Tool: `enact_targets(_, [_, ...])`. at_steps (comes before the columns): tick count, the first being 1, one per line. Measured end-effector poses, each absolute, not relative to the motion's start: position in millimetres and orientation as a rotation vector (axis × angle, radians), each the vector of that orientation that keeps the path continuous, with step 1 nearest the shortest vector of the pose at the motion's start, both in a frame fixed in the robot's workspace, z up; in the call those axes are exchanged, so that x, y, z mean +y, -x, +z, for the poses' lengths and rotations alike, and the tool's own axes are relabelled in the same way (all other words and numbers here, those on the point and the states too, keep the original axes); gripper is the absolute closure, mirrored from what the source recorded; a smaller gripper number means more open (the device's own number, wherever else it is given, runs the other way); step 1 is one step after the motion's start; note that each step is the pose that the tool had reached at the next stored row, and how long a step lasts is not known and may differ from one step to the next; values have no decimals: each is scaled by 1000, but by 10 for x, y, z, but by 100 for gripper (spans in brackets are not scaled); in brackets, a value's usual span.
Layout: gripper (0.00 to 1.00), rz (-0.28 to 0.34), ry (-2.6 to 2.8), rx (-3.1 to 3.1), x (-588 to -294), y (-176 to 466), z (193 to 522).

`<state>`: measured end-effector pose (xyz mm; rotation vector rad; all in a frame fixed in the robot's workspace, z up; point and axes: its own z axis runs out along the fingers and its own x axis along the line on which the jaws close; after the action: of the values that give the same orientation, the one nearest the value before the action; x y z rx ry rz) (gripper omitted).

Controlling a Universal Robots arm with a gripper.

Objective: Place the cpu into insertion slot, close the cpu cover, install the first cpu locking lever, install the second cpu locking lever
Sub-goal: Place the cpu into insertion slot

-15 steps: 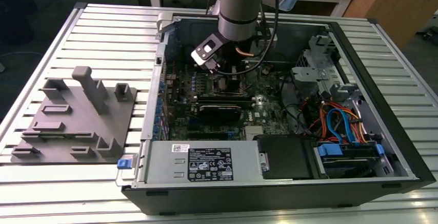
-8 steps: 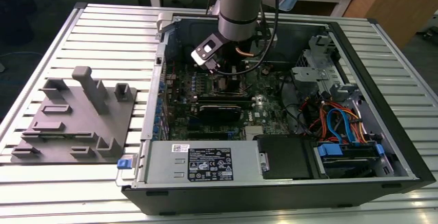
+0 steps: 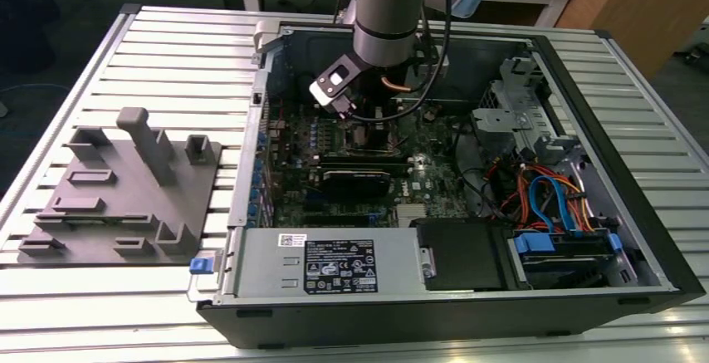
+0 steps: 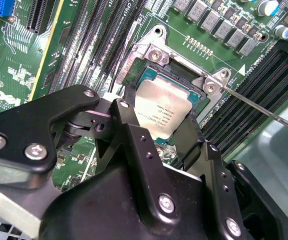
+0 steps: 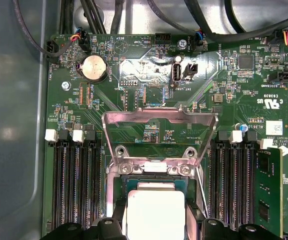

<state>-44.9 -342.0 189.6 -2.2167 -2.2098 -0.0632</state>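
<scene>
Pincer point(image 4: 159, 127) pinching cpu point(image 5: 154, 212) by two opposite edges, just above slot point(image 4: 179, 79). Chip looks light, stiff, slick on top. Underside and slot contacts likely fragile, so edge hold suits, keep flat. Cover point(image 5: 158, 119) swung up, out of way. Tight room: memory slots point(image 5: 79, 185) flank both sides, lever point(image 4: 263, 107) sticks out beside. Case point(image 3: 443, 313) sits on slatted worktop point(image 3: 166, 39).

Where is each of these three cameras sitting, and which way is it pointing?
Exterior view: off the arm, looking down into the open computer case; the arm reaches in.
First wrist view: on the wrist, facing the circuit board and open cpu cover; tips of the claw show.
Second wrist view: on the wrist, looking slantwise past the claw at the cpu.
Both wrist views share the cpu held in the claw.
</scene>
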Motion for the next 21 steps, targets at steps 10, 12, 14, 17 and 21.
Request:
enact_targets(10, [46, -64, 2217, -2210, -3418, 448, 1894])
enact_targets(12, [45, -66, 2216, -2210, -3416, 447, 1890])
enact_targets(14, [39, -64, 2217, -2210, -3418, 448, 1893])
enact_targets(17, [39, -63, 2217, -2210, -3418, 449, 1894])
enact_targets(21, [39, -63, 2217, -2210, -3418, 449, 1895])
